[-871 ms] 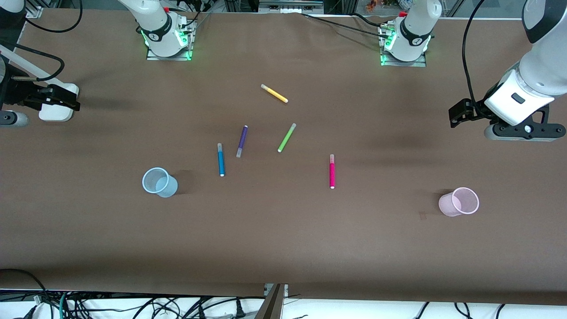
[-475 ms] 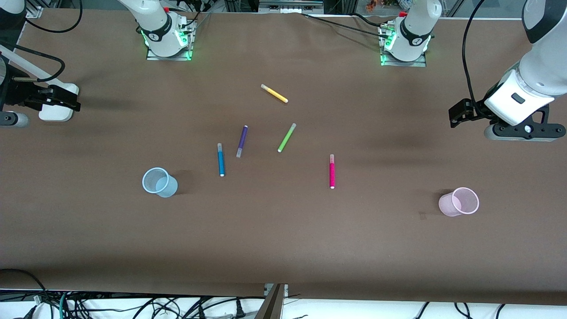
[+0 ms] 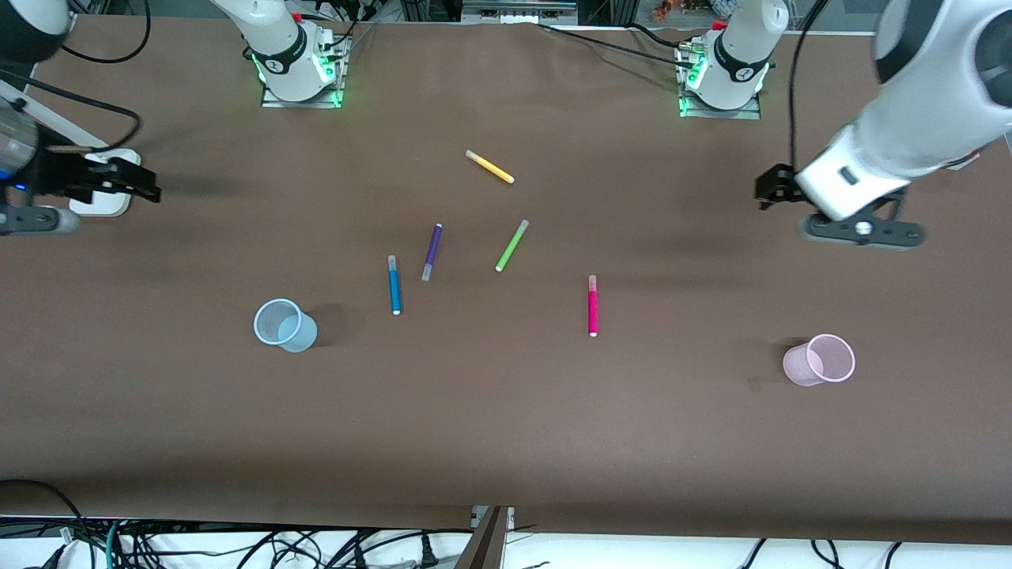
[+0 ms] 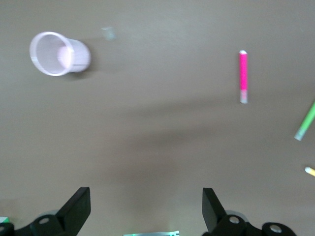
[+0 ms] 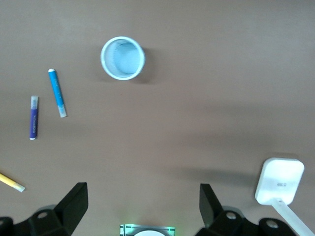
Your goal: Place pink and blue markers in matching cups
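Up high, my left hand (image 4: 143, 212) and right hand (image 5: 142, 209) both hover spread apart over bare table (image 3: 506, 427).

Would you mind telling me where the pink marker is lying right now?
The pink marker lies flat on the table, toward the left arm's end from the blue marker, nearer the front camera than the green pen, well apart from the pink cup.

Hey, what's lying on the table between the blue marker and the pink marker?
Nothing sits squarely between the blue marker and the pink marker; the front view shows bare brown table there. The purple marker and green marker lie farther from the camera.
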You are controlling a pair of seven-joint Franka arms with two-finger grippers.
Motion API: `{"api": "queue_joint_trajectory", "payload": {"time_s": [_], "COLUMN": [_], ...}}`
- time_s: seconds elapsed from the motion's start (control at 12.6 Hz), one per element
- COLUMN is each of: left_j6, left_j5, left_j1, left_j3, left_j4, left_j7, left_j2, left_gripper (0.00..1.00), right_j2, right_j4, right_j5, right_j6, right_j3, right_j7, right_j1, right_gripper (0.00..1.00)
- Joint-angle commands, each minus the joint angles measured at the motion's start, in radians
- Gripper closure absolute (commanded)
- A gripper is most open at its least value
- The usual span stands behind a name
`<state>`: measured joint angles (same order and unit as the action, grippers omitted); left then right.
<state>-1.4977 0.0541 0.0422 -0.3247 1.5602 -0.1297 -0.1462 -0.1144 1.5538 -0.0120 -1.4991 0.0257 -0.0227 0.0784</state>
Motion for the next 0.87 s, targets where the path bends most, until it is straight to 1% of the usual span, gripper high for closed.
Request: {"api": "queue_joint_trajectory", "payload": {"time_s": [0.0,0.08,0.16,0.24,0.4,0.63,0.79], "left_j6": [-0.013,-0.045,-0.108,-0.174,-0.35,-0.649,-0.769], "left_j5": [-0.025,-0.025,-0.023,-0.022,-0.022,0.01,0.12], "left_j1": [-0.001,-0.013,-0.03,-0.06,-0.125,-0.156,-0.159], "left_j3": [-0.055,-0.092,-0.129,-0.148,-0.148,-0.148,-0.148], "left_j4": [-0.013,0.012,0.045,0.09,0.186,0.319,0.333], "left_j7": [-0.068,-0.112,-0.179,-0.232,-0.272,-0.318,-0.326], "left_j2": [-0.09,-0.114,-0.137,-0.162,-0.19,-0.292,-0.363], "left_gripper": [0.0,0.0,0.0,0.0,0.0,0.0,0.0], "right_j2": [-0.074,-0.102,-0.143,-0.183,-0.249,-0.344,-0.402], "right_j4": [-0.029,-0.029,-0.031,-0.035,-0.04,-0.027,-0.021], "right_j5": [0.003,0.003,0.003,0.001,0.003,0.066,0.073], "right_j6": [-0.024,-0.029,-0.03,-0.039,-0.099,-0.21,-0.269], "right_j3": [-0.001,-0.004,-0.007,-0.007,-0.007,-0.007,-0.007], "right_j7": [0.0,0.0,0.0,0.001,0.01,0.009,0.033], "right_j1": [0.07,0.098,0.121,0.157,0.213,0.245,0.28], "right_gripper": [0.0,0.0,0.0,0.0,0.0,0.0,0.0]}}
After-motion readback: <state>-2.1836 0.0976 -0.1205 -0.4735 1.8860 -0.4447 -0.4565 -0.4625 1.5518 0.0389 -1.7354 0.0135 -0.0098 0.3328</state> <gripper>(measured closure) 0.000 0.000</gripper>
